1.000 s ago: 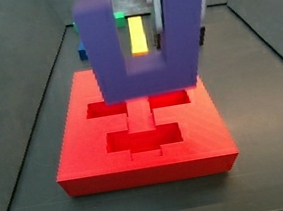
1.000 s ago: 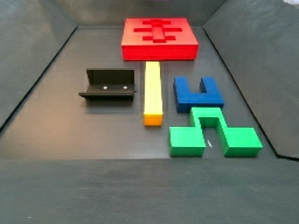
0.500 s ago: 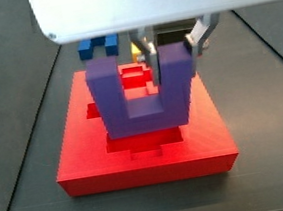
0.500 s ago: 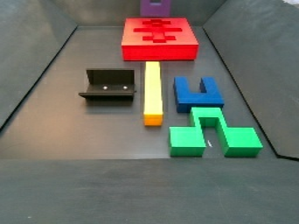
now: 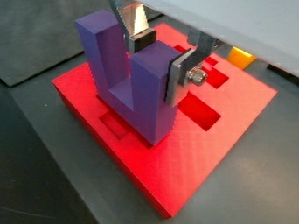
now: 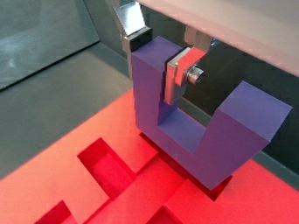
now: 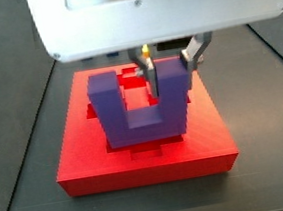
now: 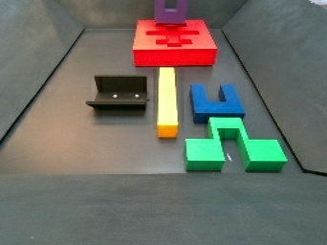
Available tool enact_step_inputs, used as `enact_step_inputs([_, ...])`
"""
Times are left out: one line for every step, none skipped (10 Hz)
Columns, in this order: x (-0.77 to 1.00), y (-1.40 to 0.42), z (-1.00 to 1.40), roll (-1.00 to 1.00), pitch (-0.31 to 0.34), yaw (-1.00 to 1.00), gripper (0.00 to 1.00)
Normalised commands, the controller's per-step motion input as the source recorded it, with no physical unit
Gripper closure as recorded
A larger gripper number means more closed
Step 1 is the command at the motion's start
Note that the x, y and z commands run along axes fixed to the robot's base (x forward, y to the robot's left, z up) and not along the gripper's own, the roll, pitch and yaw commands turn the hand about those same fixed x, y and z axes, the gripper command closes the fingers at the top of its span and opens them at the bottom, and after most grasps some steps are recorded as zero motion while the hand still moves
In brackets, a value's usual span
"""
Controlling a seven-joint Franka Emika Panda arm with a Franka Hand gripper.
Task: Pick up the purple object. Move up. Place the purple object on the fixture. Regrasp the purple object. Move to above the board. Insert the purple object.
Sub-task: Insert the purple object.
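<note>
The purple object (image 5: 122,83) is a U-shaped block held with its two prongs up. My gripper (image 5: 162,59) is shut on one prong, a silver finger on each side of it, as both wrist views show (image 6: 158,59). The block's base sits low over the recesses of the red board (image 5: 176,166), near the board's middle in a side view (image 7: 138,108). Whether the base touches the board I cannot tell. In a side view the purple object (image 8: 170,10) shows above the board (image 8: 179,55) at the far end. The black fixture (image 8: 119,94) stands empty, left of the middle.
A long yellow bar (image 8: 166,100) lies in front of the board. A blue U-shaped block (image 8: 215,100) and a green block (image 8: 230,145) lie to its right. Dark sloping walls enclose the floor (image 8: 76,153).
My gripper has come down with the purple object, from well above the board to just over its recesses. The other pieces and the fixture have not moved.
</note>
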Motion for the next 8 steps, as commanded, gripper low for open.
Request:
enact_step_inputs([-0.03,0.00,-0.21,0.00,-0.084,0.00,1.00])
enact_step_inputs([-0.07,0.00,-0.16,0.00,-0.054,0.00,1.00])
enact_step_inputs([-0.07,0.00,-0.13,0.00,-0.039,0.00,1.00])
enact_step_inputs([-0.06,0.00,-0.14,0.02,-0.029,0.00,1.00])
enact_step_inputs([-0.02,0.00,-0.17,0.06,-0.009,0.00,1.00])
enact_step_inputs([-0.02,0.00,-0.19,0.04,-0.034,0.00,1.00])
enact_step_inputs([-0.01,-0.03,-0.18,0.00,-0.063,0.00,1.00])
enact_step_inputs([-0.01,-0.03,-0.20,0.00,-0.091,0.00,1.00])
